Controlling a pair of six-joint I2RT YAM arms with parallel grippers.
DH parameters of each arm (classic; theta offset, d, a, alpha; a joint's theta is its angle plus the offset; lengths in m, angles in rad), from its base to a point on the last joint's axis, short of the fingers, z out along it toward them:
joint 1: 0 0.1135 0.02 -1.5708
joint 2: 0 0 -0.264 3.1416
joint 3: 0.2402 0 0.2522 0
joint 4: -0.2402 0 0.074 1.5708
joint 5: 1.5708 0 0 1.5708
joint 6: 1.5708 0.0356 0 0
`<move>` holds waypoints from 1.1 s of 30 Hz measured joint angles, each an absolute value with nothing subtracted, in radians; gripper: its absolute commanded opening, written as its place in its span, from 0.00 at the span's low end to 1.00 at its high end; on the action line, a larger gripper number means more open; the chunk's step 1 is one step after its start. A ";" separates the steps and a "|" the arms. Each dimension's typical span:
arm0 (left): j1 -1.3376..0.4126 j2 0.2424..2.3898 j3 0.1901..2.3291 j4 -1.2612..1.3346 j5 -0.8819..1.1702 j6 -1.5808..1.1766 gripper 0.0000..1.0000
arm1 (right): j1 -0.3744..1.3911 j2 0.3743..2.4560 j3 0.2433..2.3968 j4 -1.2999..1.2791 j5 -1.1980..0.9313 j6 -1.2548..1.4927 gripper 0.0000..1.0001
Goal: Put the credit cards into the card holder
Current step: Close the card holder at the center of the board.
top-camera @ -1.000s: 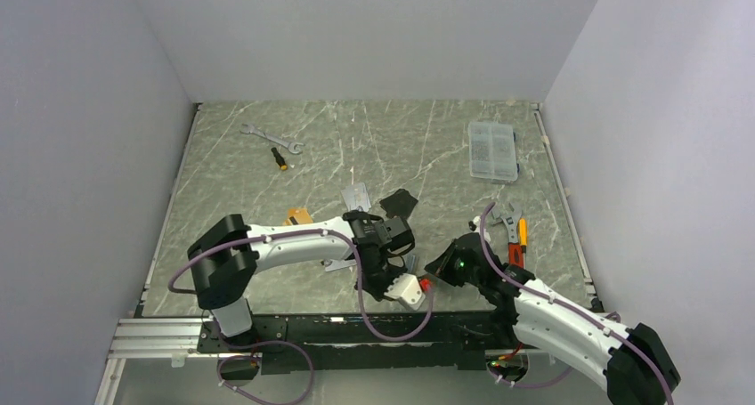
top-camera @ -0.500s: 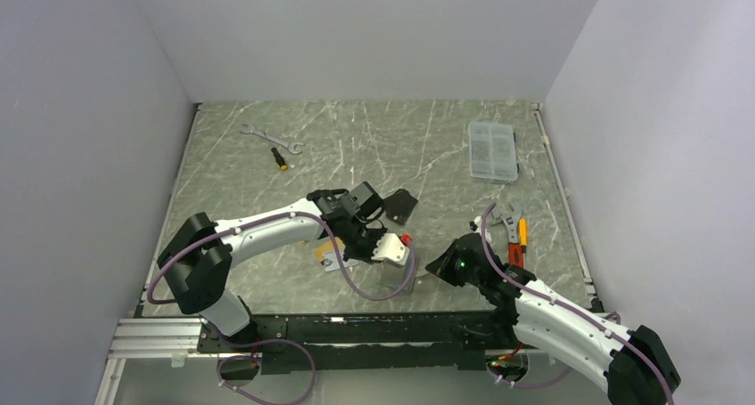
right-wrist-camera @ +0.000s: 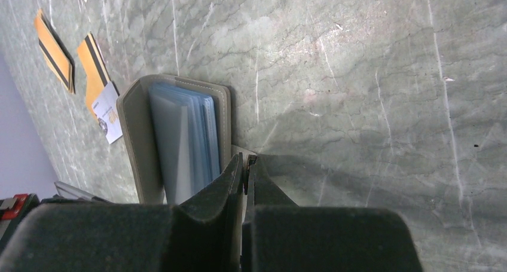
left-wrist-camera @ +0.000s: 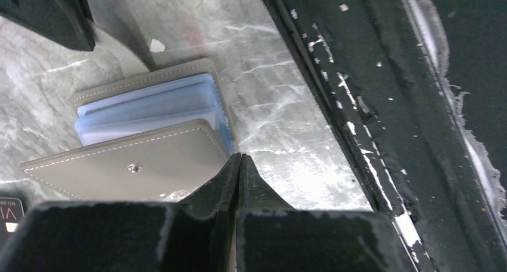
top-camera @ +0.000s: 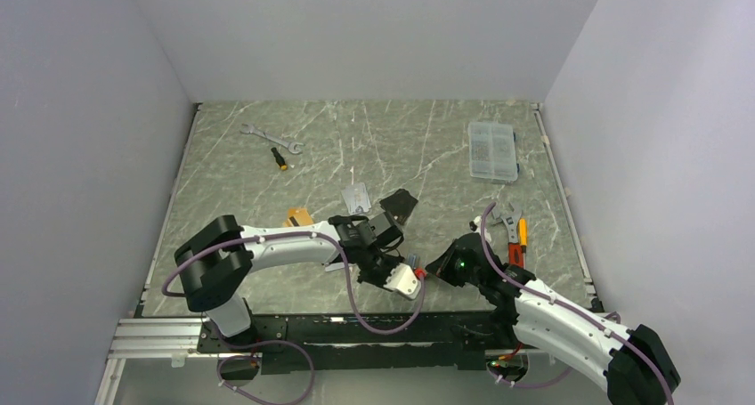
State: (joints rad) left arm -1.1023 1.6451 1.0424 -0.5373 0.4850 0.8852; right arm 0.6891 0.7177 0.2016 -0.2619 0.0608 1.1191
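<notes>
Nearest me, low in the centre of the top view, both end effectors meet at the card holder [left-wrist-camera: 143, 164]. My right end effector [right-wrist-camera: 245, 159] is clenched on the holder's snap tab [left-wrist-camera: 125, 60]. I judge that grip anchors the back cover against the worktop [right-wrist-camera: 359, 75] so the booklet cannot skate about. My left end effector [left-wrist-camera: 239, 158] is pressed shut right at the corner of the front cover, which stands lifted off the pale blue sleeves [left-wrist-camera: 149, 110]. Whether it nips the cover or merely props it I cannot tell, but either way the sleeve mouths gape open, which is what loading needs. Neither end effector carries a card, and I see none in the sleeves. The credit cards [top-camera: 296, 216] lie loose farther up, left of centre: a gold-orange one there and a silver-grey one [top-camera: 355, 196] just beyond it. Since the left arm is closer to them, I reckon it should let go and fetch. Black cards lie just beside the silver card. Farthest off, a wrench [top-camera: 271, 138] sits upper left and a clear compartment box [top-camera: 492, 150] upper right, both out of the way.
</notes>
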 measured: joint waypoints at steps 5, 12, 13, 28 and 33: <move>-1.101 1.650 1.011 -0.474 0.437 0.874 0.05 | 0.689 0.718 0.202 -0.262 0.057 1.119 0.00; -1.103 1.671 1.010 -0.464 0.432 0.879 0.07 | 0.689 0.718 0.204 -0.260 0.043 1.116 0.00; -1.105 1.679 1.011 -0.467 0.432 0.883 0.08 | 0.689 0.719 0.205 -0.260 0.042 1.114 0.00; -1.131 1.787 1.094 -0.548 0.437 0.957 0.09 | 0.689 0.872 0.321 -0.213 -0.052 1.032 0.00; -1.135 1.781 1.110 -0.630 0.439 0.958 0.09 | 0.689 0.897 0.322 -0.211 -0.057 1.028 0.00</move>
